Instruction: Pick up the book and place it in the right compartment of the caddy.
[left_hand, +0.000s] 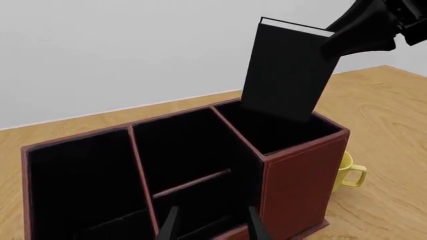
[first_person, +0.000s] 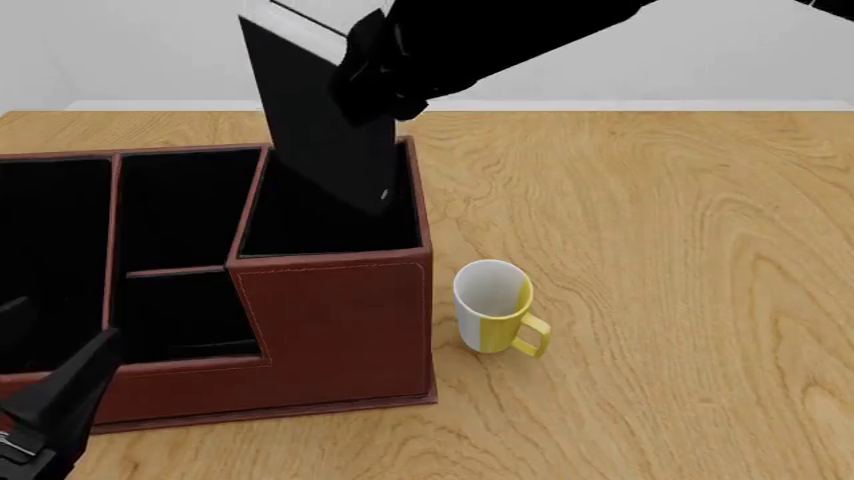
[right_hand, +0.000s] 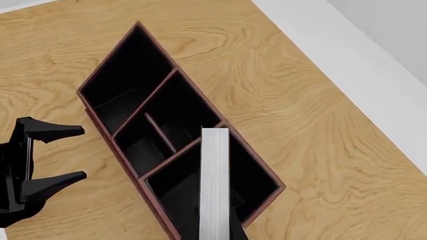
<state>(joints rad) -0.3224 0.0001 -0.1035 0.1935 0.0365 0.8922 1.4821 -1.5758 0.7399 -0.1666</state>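
Book (first_person: 327, 120) pinched near its top edge by right gripper (first_person: 378, 62), jaws closed on the covers. Hangs tilted, top leaning left in the front view, lower end already dipping into right compartment (first_person: 331, 222) of caddy (first_person: 334, 330); white page edge visible from the right wrist view. Not yet seated, and cannot tell whether the lower corner touches the floor or lining.

Likely step: lowering and release. Needs straightening closer to upright before more descent, so the lower corner doesn't jam against the divider or back wall. Best lowered slowly, kept clear of the tall front wall, released only once the bottom edge rests on the floor. Early release risks the book tipping over the rim.

Left gripper (left_hand: 212, 225) parked low in front of the caddy, fingers spread, holding nothing. Mug (first_person: 494, 307) just beside the caddy's right end, outside the descent path.
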